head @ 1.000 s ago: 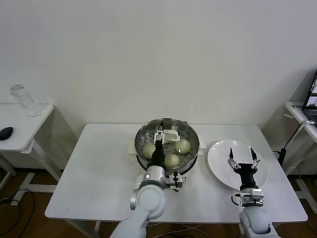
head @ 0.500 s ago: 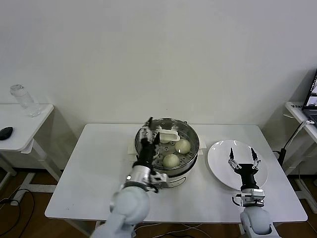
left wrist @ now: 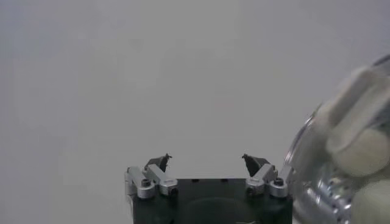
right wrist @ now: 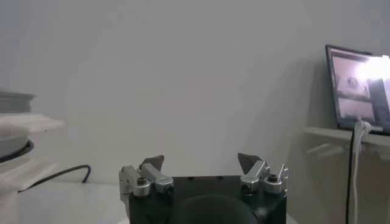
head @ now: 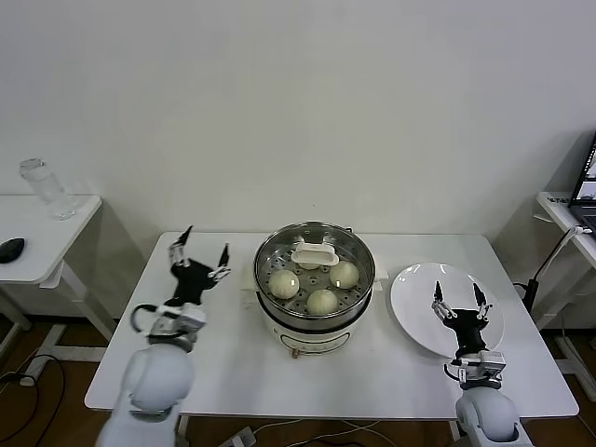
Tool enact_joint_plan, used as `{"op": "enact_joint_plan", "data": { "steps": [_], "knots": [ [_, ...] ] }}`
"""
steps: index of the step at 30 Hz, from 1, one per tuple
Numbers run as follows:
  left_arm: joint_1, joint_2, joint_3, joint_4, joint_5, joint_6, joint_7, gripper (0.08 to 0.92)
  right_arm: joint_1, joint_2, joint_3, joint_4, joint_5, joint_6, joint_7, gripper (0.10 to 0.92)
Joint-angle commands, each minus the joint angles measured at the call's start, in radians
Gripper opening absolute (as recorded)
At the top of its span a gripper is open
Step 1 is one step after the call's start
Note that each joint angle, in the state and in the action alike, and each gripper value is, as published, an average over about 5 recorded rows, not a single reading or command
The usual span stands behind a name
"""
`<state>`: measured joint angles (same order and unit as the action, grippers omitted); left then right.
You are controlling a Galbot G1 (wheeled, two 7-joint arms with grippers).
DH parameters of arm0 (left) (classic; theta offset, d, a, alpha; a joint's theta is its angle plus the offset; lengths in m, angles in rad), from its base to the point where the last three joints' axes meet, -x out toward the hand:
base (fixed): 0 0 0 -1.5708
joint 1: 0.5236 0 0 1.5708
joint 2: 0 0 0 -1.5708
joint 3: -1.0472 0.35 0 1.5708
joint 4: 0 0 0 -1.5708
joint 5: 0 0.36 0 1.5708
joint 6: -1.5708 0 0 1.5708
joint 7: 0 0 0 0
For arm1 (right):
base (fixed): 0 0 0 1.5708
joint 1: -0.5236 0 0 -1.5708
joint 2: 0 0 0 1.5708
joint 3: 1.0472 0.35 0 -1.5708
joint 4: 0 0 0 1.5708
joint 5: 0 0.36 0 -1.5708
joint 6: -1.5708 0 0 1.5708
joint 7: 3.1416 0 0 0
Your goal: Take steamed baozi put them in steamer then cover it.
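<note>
The steamer (head: 317, 321) stands mid-table, and the clear cover with its white handle (head: 315, 253) rests on top. Through the glass I see four cream baozi (head: 284, 284), (head: 322, 301), (head: 344, 273). My left gripper (head: 198, 250) is open and empty above the table, left of the steamer and apart from it. In the left wrist view the left gripper (left wrist: 207, 159) holds nothing, with the steamer (left wrist: 347, 152) blurred at the side. My right gripper (head: 459, 296) hovers open over the white plate; in its wrist view the right gripper (right wrist: 201, 161) is empty too.
A bare white plate (head: 414, 298) lies right of the steamer. A side table at the left carries a glass jar (head: 42, 186) and a black mouse (head: 9, 249). A laptop (right wrist: 359, 91) sits on a table at the far right.
My left gripper has left the cover's handle and swung left, off the steamer, to the table's left side. The cover stays on the steamer. The right arm has hardly moved.
</note>
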<state>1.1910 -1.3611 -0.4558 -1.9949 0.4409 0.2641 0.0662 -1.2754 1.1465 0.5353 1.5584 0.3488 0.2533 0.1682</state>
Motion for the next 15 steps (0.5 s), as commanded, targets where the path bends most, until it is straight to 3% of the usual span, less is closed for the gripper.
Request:
{"op": "enact_joint_plan", "data": {
  "steps": [1, 8, 15],
  "knots": [
    [0.148, 0.024, -0.247, 0.119, -0.468, -0.321, 0.037, 0.823, -0.026, -0.027, 0.000, 0.041, 0.137, -0.096, -0.004, 0.823],
    [0.237, -0.003, -0.218, 0.122, -0.493, -0.486, 0.029, 0.823, -0.041, -0.014, -0.007, 0.060, 0.121, -0.104, -0.003, 0.823],
    [0.288, -0.011, -0.191, 0.111, -0.434, -0.526, 0.006, 0.823, -0.054, 0.014, -0.017, 0.080, 0.091, -0.107, -0.008, 0.823]
  ]
}}
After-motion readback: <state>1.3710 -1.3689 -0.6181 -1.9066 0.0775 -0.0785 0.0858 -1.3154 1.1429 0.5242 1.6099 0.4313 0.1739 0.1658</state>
